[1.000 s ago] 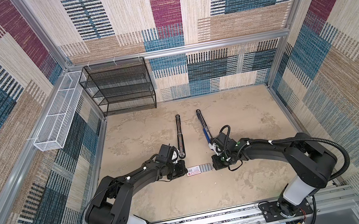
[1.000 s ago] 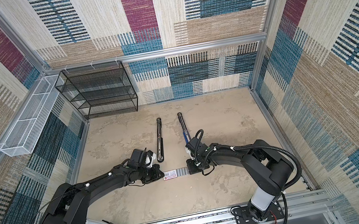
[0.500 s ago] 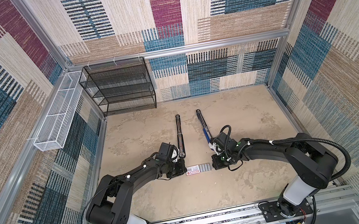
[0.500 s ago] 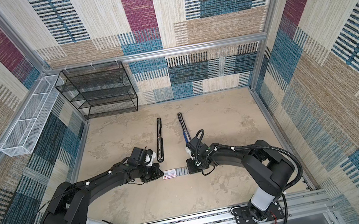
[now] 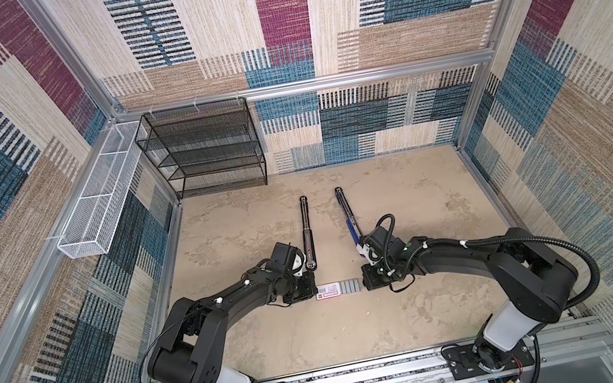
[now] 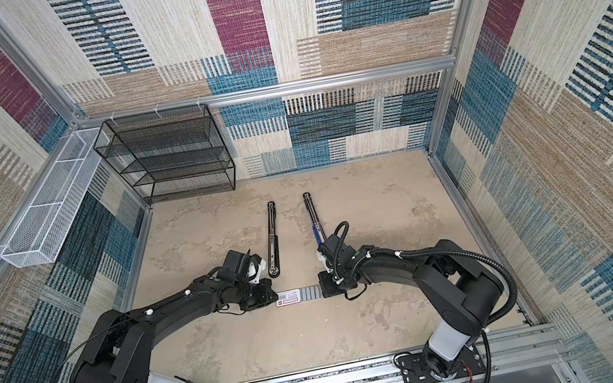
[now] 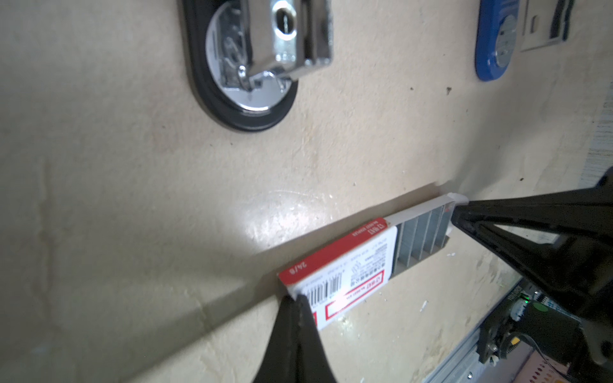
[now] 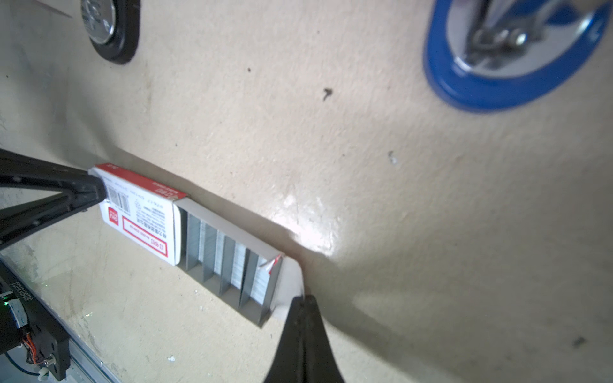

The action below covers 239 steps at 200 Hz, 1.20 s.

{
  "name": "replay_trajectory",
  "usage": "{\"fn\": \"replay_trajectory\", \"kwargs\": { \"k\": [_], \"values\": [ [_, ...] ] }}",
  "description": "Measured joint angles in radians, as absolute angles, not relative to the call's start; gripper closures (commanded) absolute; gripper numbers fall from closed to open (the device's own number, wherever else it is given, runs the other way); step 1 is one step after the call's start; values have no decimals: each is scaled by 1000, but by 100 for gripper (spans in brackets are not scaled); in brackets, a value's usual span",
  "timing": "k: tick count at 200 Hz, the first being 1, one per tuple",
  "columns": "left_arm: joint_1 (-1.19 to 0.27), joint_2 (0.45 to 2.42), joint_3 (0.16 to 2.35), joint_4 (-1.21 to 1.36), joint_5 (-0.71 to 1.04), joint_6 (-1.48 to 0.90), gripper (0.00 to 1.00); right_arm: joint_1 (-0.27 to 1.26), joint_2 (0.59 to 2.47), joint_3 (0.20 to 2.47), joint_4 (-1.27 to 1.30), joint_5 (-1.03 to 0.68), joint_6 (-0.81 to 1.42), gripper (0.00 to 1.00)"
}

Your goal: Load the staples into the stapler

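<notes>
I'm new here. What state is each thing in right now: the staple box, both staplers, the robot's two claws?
card box: lying flat, slid partly off its tray.
staples: grey strips in the tray, exposed.
black stapler: swung open flat.
blue stapler: swung open flat.
left gripper: shut, tips at box end.
right gripper: shut, tips at tray's end flap.

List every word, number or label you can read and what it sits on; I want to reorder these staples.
"24/6": white print on the red side of the staple box.
Barcode digits, red-framed label and small print on the box's white face: too blurred to read.
Black stapler and blue stapler: no readable text.
</notes>
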<state>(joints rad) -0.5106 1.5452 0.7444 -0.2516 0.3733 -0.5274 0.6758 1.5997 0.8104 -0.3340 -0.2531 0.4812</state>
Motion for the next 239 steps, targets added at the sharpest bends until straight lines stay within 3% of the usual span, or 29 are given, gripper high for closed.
{"fn": "replay_trajectory", "kwargs": {
  "k": [15, 25, 95, 189, 239],
  "values": [
    [-509, 1550, 751, -255, 373, -524, 100, 676, 1594, 809, -333, -254, 485, 82],
    [-509, 1552, 757, -258, 373, -524, 89, 676, 1592, 808, -334, -255, 485, 80],
    [-509, 1539, 765, -286, 364, -521, 71, 676, 1571, 804, -334, -254, 486, 81],
    [-508, 1402, 744, -325, 317, -529, 70, 681, 1598, 787, -304, -345, 499, 90],
    [-507, 1355, 742, -342, 315, -551, 70, 711, 1641, 787, -258, -427, 507, 88]
  ]
}}
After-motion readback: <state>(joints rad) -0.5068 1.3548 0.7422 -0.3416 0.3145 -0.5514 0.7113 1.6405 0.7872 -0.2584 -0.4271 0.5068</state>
